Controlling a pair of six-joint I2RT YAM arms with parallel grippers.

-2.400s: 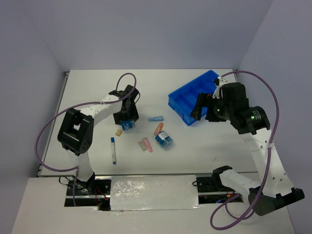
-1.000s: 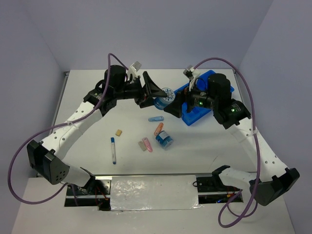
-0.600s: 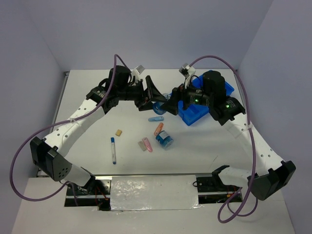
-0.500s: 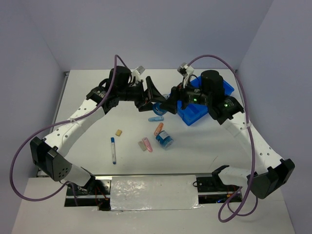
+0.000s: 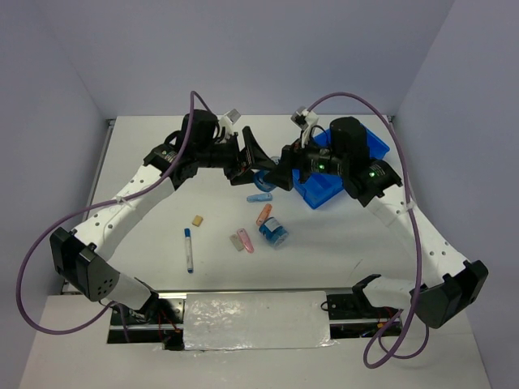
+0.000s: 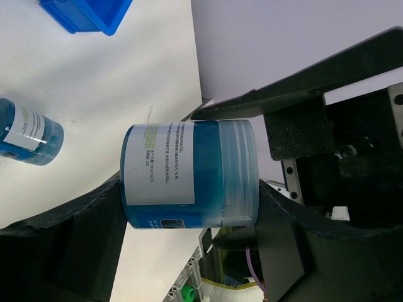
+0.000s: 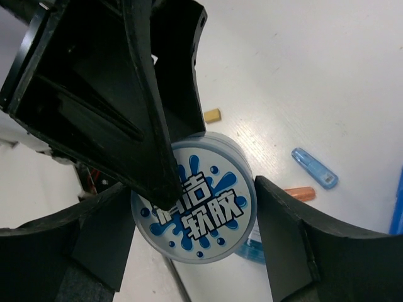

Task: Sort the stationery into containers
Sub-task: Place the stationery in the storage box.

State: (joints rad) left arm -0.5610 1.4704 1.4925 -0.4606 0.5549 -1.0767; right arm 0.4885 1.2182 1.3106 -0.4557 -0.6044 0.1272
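— What has changed on your screen?

— Since a second ago my right arm has come across from the blue tray [image 5: 323, 193]. The right gripper [image 7: 192, 207] now meets the left gripper [image 6: 189, 189] in mid-air above the table [image 5: 349, 251], just left of the tray.

— How do the claws stand?

— My left claw is clamped on a blue clear box [image 6: 189, 170], one finger on each flat end, so the box is off the table. My right claw stands wide, with a finger at either side of the box's round wall (so close that I cannot tell whether it presses).

— And the other stationery?

— All on the table, nearer my arm bases. A second blue box [image 5: 273, 233] lies on its side, with an orange piece [image 5: 263, 214] just beside it. A blue piece [image 5: 259, 197] lies below the grippers. A pink piece [image 5: 246, 241] and a grey piece [image 5: 237, 241] lie side by side. Further left are the tan eraser [image 5: 197, 220] and the blue-white pen [image 5: 188, 248].
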